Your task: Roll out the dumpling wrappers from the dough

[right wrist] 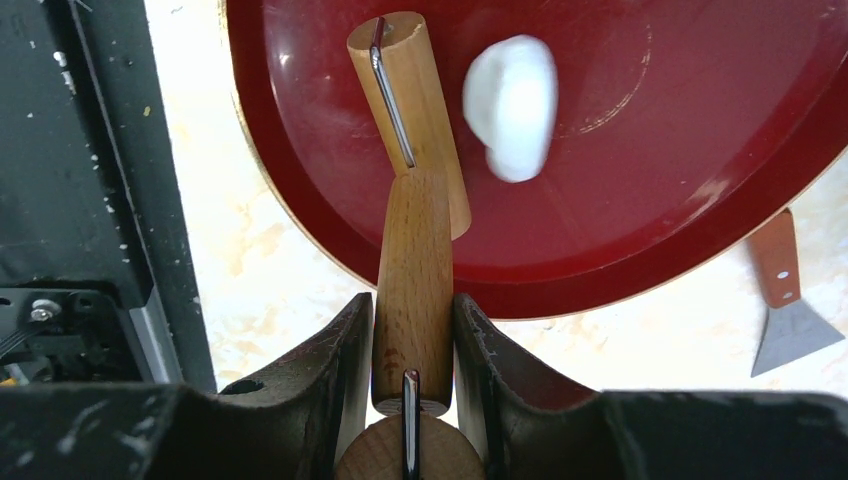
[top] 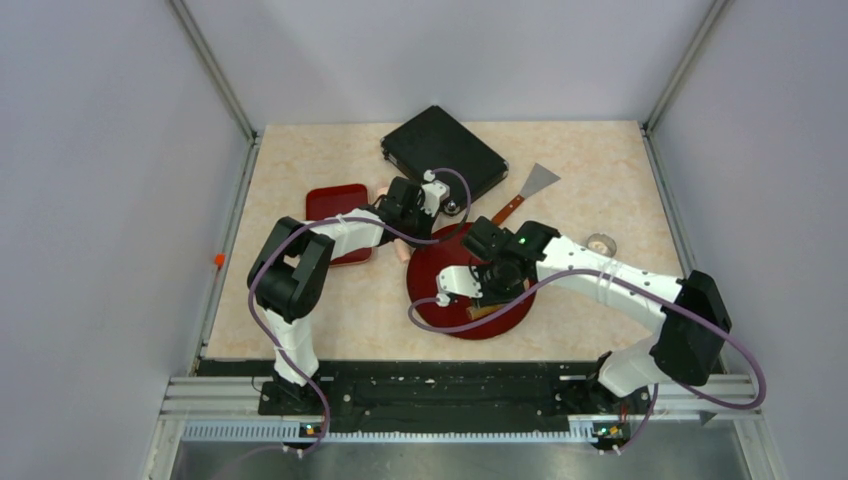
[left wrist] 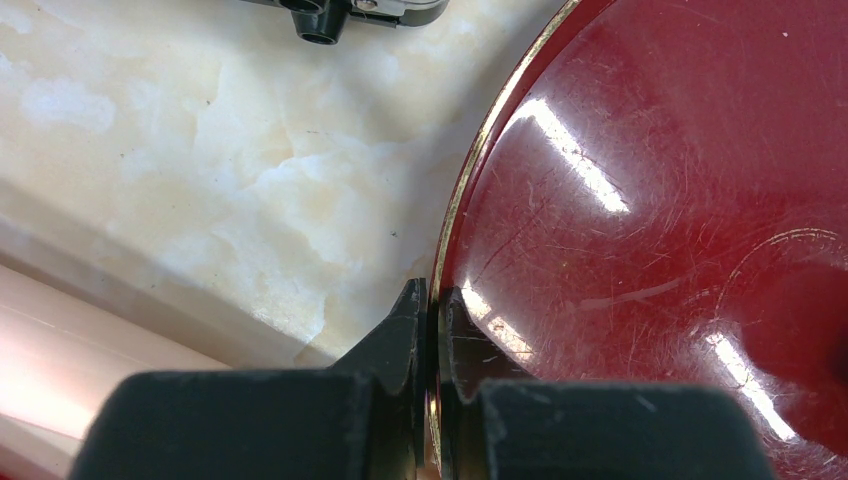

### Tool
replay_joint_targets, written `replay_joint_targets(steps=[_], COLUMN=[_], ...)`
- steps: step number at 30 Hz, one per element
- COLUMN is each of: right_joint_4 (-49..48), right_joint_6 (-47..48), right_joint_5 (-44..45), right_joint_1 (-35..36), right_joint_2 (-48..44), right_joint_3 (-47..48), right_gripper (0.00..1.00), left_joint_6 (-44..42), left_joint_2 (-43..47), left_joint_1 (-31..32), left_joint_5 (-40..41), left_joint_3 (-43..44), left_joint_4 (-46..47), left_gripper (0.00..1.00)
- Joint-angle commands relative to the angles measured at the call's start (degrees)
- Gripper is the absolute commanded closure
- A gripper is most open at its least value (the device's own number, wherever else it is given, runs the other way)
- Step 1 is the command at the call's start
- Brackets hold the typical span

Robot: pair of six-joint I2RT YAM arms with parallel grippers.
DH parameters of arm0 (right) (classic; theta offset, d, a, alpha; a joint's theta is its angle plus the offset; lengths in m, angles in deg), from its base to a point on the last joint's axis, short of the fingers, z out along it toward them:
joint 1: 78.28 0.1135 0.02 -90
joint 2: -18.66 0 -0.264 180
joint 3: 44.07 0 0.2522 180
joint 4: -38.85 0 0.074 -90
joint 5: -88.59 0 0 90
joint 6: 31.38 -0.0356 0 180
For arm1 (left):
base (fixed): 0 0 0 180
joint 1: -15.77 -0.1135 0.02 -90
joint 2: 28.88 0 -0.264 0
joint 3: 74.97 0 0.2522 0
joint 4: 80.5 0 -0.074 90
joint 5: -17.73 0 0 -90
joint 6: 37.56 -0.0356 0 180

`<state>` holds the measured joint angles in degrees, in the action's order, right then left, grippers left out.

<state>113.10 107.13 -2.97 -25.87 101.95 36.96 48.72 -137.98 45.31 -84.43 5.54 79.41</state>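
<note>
A soft white lump of dough [right wrist: 512, 105] lies on the round red plate [right wrist: 650, 170]. Just to its left a wooden roller [right wrist: 410, 110] rests on the plate. My right gripper [right wrist: 413, 300] is shut on the roller's wooden handle [right wrist: 414, 260], above the plate's rim. My left gripper [left wrist: 432, 290] is shut on the gold-edged rim of the red plate [left wrist: 650, 200]. In the top view the left gripper [top: 425, 228] sits at the plate's far-left edge, and the right gripper [top: 480, 295] hangs over the plate [top: 440, 262], hiding the dough. No dumpling wrappers are in view.
A black box [top: 443, 150] stands at the back, with a metal scraper [top: 530, 188] to its right. Behind the left arm lies a red rectangular tray [top: 335, 203]. A small clear ring [top: 601, 243] sits right of the plate. A pale pink cylinder [left wrist: 60, 345] lies near the left gripper.
</note>
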Motion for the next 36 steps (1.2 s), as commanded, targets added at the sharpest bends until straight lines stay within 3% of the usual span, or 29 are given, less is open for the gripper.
replay_joint_targets(steps=[1, 10, 21, 28, 33, 36], right_joint_4=[6.7, 0.3, -1.9, -3.3, -7.4, -4.6], right_joint_6=[-0.3, -1.6, 0.1, 9.5, 21.8, 24.6], right_joint_5=[-8.0, -3.7, -2.2, 4.0, 2.6, -1.1], right_joint_1=[0.7, 0.6, 0.7, 0.6, 0.7, 0.7], right_joint_2=[1.1, 0.0, -5.6, -4.9, -7.4, -6.9], right_joint_3=[-1.1, -0.7, 7.5, 10.6, 9.2, 10.6], right_gripper=[1.00, 1.00, 1.00, 1.00, 1.00, 1.00], left_joint_6=[-0.5, -0.4, -1.1, -5.2, -10.1, -13.5], left_joint_2=[0.6, 0.7, 0.4, -4.9, -4.5, -5.0], left_joint_1=[-0.4, -0.3, -0.1, 1.7, 4.0, 5.4], left_joint_5=[6.8, 6.8, 6.7, 3.2, 3.0, 3.8], left_joint_3=[-1.2, -1.3, -1.0, 6.0, 6.2, 7.6], left_joint_4=[2.0, 2.0, 1.9, -7.0, -7.3, -8.7], left_gripper=[1.00, 1.00, 1.00, 1.00, 1.00, 1.00])
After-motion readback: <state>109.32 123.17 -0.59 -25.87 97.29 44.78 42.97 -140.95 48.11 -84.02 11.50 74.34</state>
